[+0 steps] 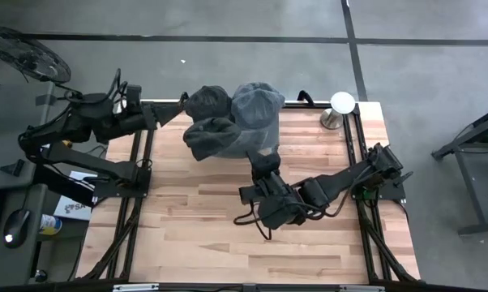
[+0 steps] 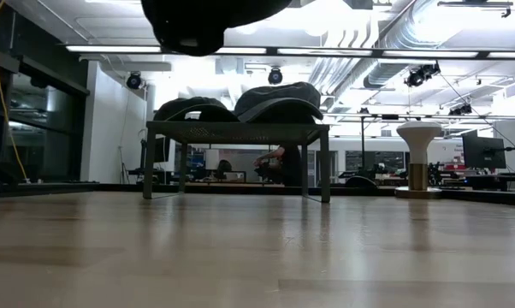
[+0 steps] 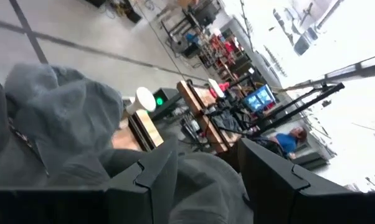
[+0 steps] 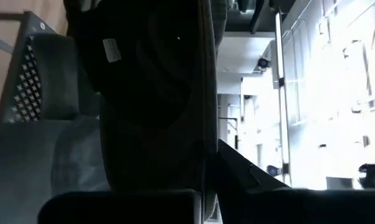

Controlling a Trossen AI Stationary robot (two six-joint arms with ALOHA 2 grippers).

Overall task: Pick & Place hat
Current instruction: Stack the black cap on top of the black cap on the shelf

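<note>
hats (image 1: 230,122) look soft, light and floppy, best pinched at a brim fold; right gripper (image 1: 264,159) shut against one hat, left gripper (image 3: 203,180) half-spread over another.

The worktop (image 1: 211,219) was pale wooden planking, set on a grey concrete floor (image 1: 228,20) crossed by dark seam lines. A round fan (image 1: 29,53) stood at one far corner. Beyond lay a bright open hall with long ceiling strip lights (image 2: 266,51), exposed ducts (image 2: 369,34) and distant monitors (image 2: 484,152).
</note>
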